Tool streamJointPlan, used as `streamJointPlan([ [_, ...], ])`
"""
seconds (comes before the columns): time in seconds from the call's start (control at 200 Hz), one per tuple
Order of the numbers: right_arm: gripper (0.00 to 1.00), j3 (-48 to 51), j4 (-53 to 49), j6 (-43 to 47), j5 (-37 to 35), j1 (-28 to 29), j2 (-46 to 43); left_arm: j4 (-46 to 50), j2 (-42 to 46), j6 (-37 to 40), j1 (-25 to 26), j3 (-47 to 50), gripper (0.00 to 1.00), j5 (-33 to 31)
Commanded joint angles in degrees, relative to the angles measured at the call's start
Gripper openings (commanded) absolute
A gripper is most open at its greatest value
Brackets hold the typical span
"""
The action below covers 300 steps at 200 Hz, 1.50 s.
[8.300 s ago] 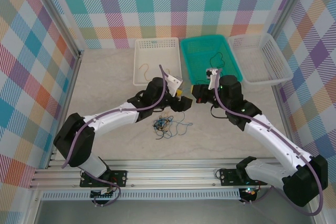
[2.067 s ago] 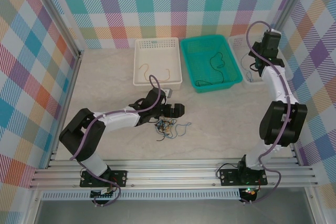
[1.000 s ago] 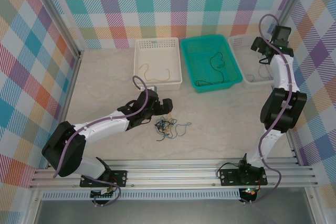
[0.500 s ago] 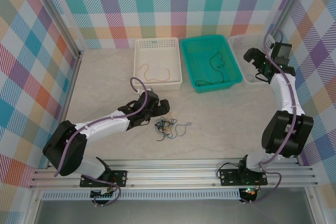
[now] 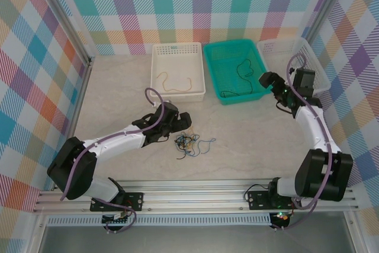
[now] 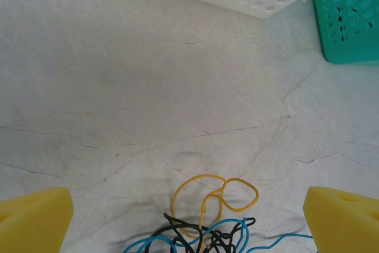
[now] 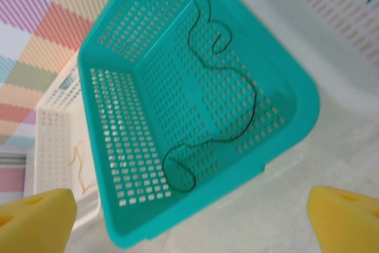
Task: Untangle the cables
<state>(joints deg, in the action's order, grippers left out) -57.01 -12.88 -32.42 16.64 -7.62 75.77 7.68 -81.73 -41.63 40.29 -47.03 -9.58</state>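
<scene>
1. white basket (image 5: 155, 70), far left: one tan cord (image 5: 175, 81) lies loose in it, already sorted by the look of it.
2. left gripper (image 5: 185, 120): jaws wide apart, holding nothing, just above and beside the tangle.
3. cables (image 6: 207, 229): small knot of yellow-tan, black and blue cords on the table, mid-front. likely very light, limp and thin, so they slip and drag each other. the free yellow loop (image 6: 216, 191) at the edge looks like the best pinch spot, not the dense middle.
4. teal basket (image 5: 210, 69): one black cord (image 7: 237, 87) inside.
5. right gripper (image 5: 264, 79): jaws apart, empty, near the teal basket's right front corner, well apart from the tangle.
</scene>
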Motion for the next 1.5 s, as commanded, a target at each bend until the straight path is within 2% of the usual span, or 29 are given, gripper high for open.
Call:
streamJointPlan([
  [0.0, 1.0, 4.07, 6.07, -1.03, 2.04, 3.46, -5.4, 1.81, 1.79, -1.3, -0.4, 0.1, 1.0, 0.86],
  [0.215, 1.0, 9.11, 7.78, 0.51, -1.22, 15.81, -10.65, 3.25, 0.34, -1.24, -0.39, -1.18, 1.0, 2.6],
  [0.33, 1.0, 10.27, 7.17, 2.64, -6.93, 21.72, -13.31, 4.16, -0.35, -1.21, -0.45, -1.83, 1.0, 3.71],
  [0.655, 0.99, 13.44, 10.56, 0.61, -8.66, 29.73, -14.69, 7.78, -0.94, -3.74, -0.31, -2.86, 1.0, 5.91],
  [0.73, 0.99, 15.37, 13.12, -0.98, -8.98, 31.8, -14.35, 12.51, -1.44, -4.31, -0.29, -3.82, 1.0, 7.23],
  [0.845, 1.0, 17.16, 14.74, -2.83, -9.68, 33.1, -13.51, 17.41, -2.37, -4.21, 0.25, -5.5, 1.0, 9.26],
  [1.01, 1.0, 18.23, 14.12, -2.81, -13.83, 33.23, -13.66, 18.45, -3.27, -3.03, 2.99, -5.88, 0.99, 9.62],
  [1.175, 1.0, 17.13, 12.49, 0.56, -13.84, 33.19, -14.22, 15.93, -3.3, -3.18, 3.83, -4.0, 0.86, 11.45],
  [1.36, 1.0, 18.08, 12.83, -0.09, -15.24, 33.19, -14.6, 20.77, -3.7, -2.77, 8.57, -7.01, 0.87, 4.01],
  [1.495, 1.0, 17.66, 12.46, -0.26, -14.12, 33.19, -13.62, 24.44, -6.46, -5.65, 11.18, -10.05, 0.87, -0.73],
])
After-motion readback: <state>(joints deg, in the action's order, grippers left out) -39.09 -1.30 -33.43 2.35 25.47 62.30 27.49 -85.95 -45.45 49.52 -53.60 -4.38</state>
